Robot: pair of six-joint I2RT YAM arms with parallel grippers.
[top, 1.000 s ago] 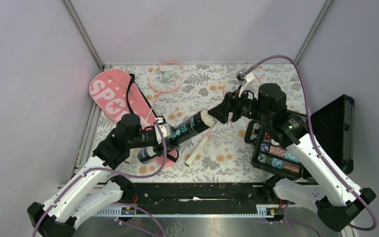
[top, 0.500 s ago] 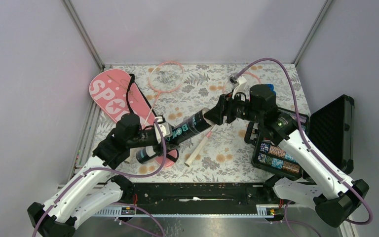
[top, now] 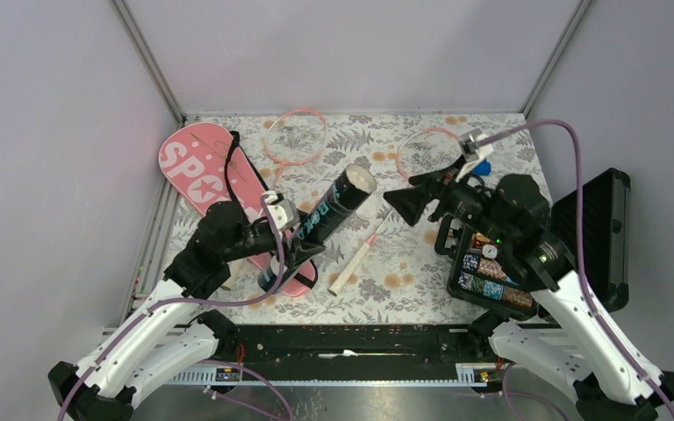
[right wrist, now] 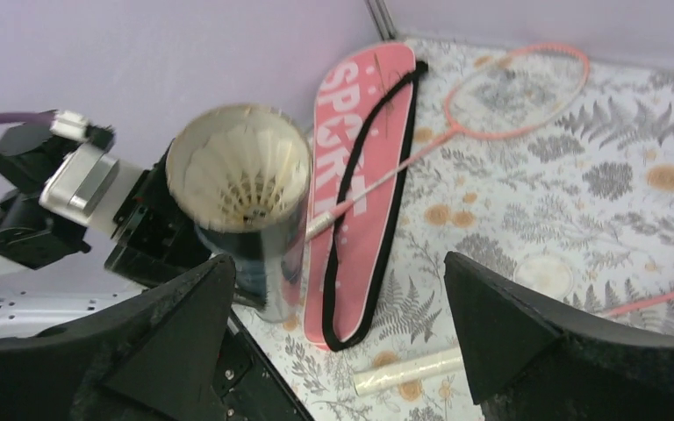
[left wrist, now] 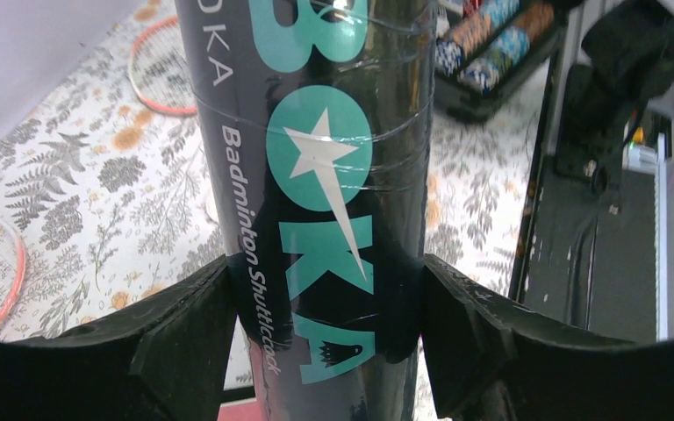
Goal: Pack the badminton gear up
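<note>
The black tube (top: 329, 210) with teal print is tilted, its open end up and to the right. My left gripper (top: 303, 235) is shut on its middle, and in the left wrist view the tube (left wrist: 316, 167) fills the space between the fingers of that gripper (left wrist: 325, 324). White feather shuttlecocks (right wrist: 244, 171) show inside its mouth. My right gripper (top: 401, 200) hangs open and empty to the right of the mouth, apart from it. The pink SPORT bag (top: 195, 168) lies at the far left. One pink racket (top: 296, 136) lies beside it, and a second racket (top: 426, 149) has its cream handle (top: 351, 261) near the middle.
A black case of patterned rolls (top: 491, 274) lies open at the right, under my right arm, its lid (top: 590, 232) beyond. A small blue toy (top: 483, 167) sits by the second racket's head. Grey walls close in the flowered table (top: 404, 289) on three sides.
My right gripper has drawn back to the right from the tube's mouth and spread wider. The left arm has swung the tube's open end farther up and away.
</note>
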